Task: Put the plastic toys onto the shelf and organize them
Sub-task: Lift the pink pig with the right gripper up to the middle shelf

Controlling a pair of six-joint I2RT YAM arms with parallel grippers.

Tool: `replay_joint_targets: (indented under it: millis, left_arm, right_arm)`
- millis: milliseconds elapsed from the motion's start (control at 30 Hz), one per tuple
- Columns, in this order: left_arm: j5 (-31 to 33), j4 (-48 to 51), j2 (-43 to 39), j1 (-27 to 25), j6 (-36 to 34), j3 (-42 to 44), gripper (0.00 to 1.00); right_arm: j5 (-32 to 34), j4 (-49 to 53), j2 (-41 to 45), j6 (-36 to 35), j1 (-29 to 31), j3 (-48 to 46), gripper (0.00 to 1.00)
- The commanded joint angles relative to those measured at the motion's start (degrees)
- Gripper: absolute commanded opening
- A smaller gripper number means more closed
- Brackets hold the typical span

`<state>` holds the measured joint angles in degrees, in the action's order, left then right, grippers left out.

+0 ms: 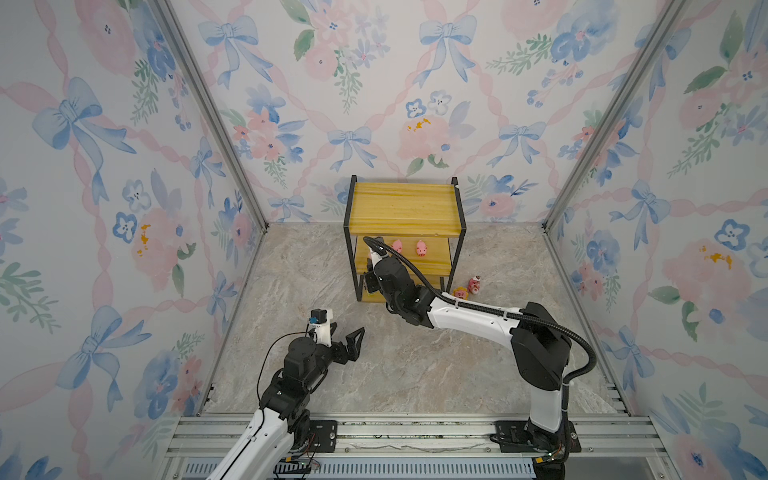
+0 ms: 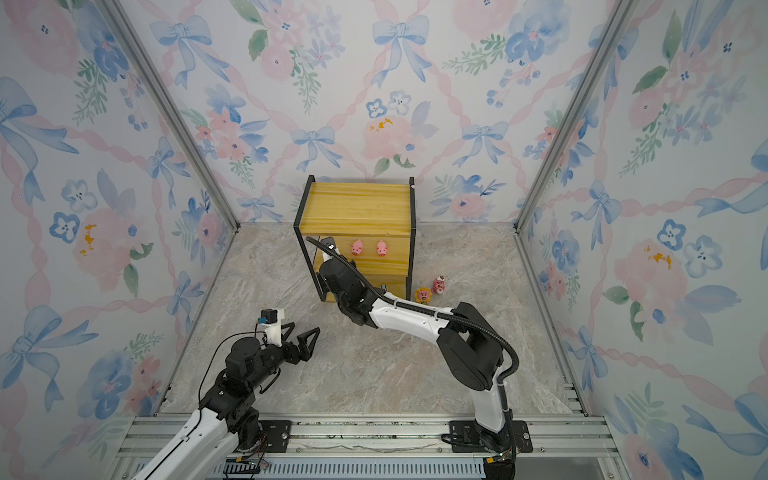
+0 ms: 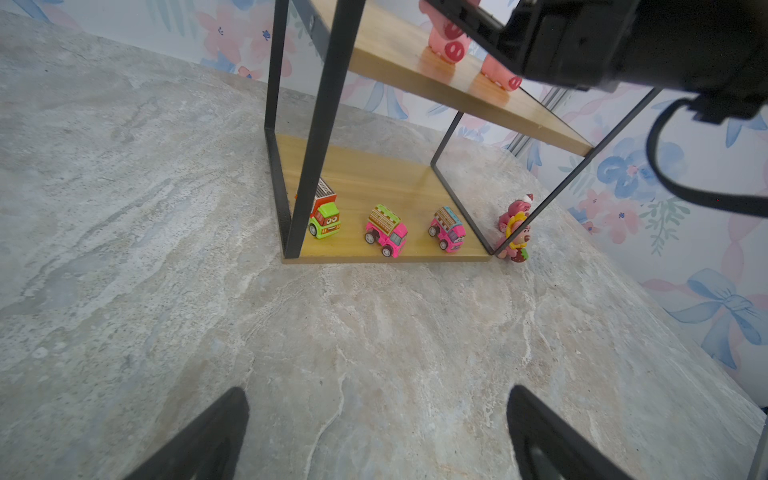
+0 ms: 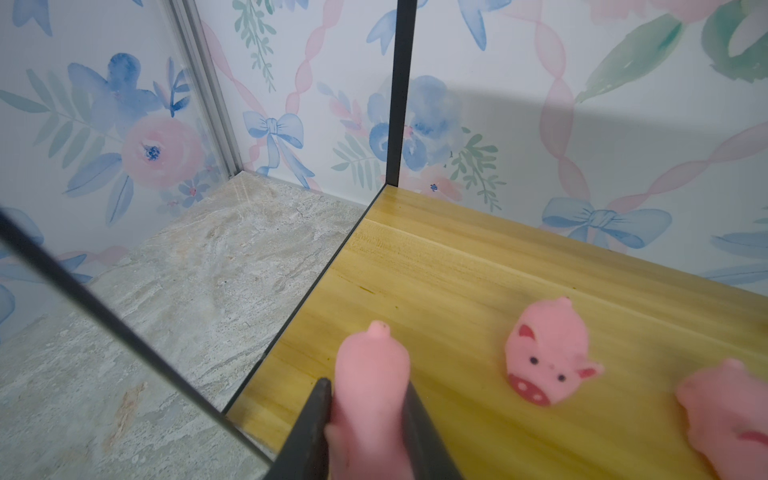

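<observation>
We see the shelf (image 1: 405,203) on the marble tabletop (image 1: 415,365). Its middle board (image 1: 436,266) bears two pink pigs (image 1: 421,248), its bottom board (image 3: 374,178) three toy trucks (image 3: 386,230). Two bear figurines (image 1: 473,284) stand on the tabletop just right of it.

Three multicoloured plastic trucks (image 3: 386,230) lined the bottom board of the yellow, black-framed shelf (image 1: 405,203). Two pink plastic pigs (image 4: 548,365) sat on its middle board, a third pig (image 4: 370,386) gripped alongside. Two pink bear figurines (image 1: 474,284) stood on the table (image 1: 415,374) beside it.

Top board (image 1: 405,208) free; pigs (image 1: 421,248) along middle board (image 1: 438,258).
</observation>
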<state>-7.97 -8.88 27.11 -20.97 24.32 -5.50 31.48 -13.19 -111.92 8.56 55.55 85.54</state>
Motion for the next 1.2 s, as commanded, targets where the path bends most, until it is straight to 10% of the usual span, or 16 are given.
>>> replay_joint_targets:
  millis: [0, 1167]
  left_arm:
    - [-0.7, -0.7, -0.5, 0.1, 0.0, 0.8, 0.98]
    - [-0.9, -0.8, -0.2, 0.1, 0.0, 0.8, 0.98]
  right_arm:
    - [2.6, -1.2, -2.2, 1.3, -0.3, 1.6, 0.28]
    - [3.9, -5.8, -6.8, 3.3, -1.6, 4.8, 0.27]
